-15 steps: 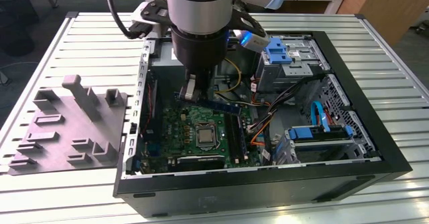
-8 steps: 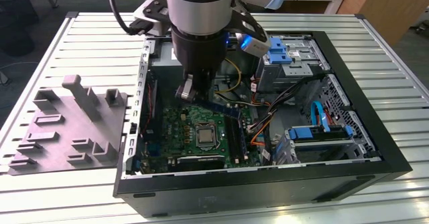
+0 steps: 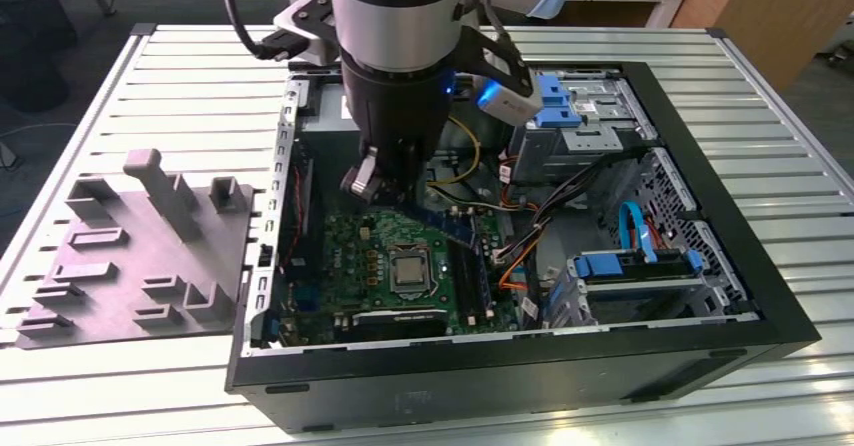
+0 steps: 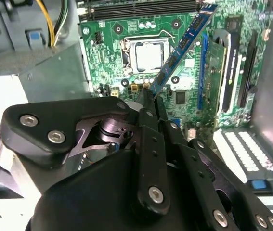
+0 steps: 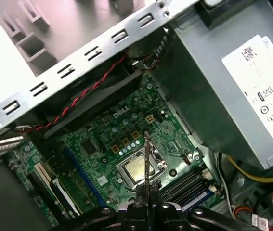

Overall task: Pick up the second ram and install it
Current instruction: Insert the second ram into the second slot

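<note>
End of second ram [image 4: 182,45] hidden between jaws

The second ram [image 4: 182,45], a thin blue strip with black chips, hangs tilted over the motherboard [image 4: 112,48], one end clamped in the gripper [image 4: 150,97].

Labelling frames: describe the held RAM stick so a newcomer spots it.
In the open PC case, above the green motherboard, the gripper grips the RAM stick. It's the blue strip with black chips, tilted over the CPU socket, not seated in a slot.
</note>
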Controlling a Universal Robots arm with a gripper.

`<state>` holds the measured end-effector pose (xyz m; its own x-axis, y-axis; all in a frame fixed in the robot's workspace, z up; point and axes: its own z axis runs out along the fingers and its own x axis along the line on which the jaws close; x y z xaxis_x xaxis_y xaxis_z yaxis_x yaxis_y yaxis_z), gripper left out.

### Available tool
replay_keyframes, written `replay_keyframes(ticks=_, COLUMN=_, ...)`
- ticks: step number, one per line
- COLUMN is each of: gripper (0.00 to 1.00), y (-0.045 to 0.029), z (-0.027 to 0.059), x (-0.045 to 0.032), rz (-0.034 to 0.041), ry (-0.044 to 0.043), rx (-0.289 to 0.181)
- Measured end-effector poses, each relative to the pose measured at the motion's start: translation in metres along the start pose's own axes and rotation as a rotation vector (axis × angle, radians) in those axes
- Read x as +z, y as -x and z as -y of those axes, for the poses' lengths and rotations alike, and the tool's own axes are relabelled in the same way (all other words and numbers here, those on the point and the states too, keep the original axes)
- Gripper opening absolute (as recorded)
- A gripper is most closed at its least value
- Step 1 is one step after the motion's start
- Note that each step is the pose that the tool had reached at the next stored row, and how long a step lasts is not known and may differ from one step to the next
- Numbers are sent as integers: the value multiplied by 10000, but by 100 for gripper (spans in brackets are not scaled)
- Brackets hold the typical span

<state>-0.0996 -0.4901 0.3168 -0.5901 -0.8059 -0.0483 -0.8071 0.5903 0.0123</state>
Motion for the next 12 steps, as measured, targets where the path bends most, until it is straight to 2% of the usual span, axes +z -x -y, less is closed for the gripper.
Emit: replay_keyframes(ticks=12, gripper=14, y=-1, z=0, x=16, rz=27, ry=-105, rx=2182)
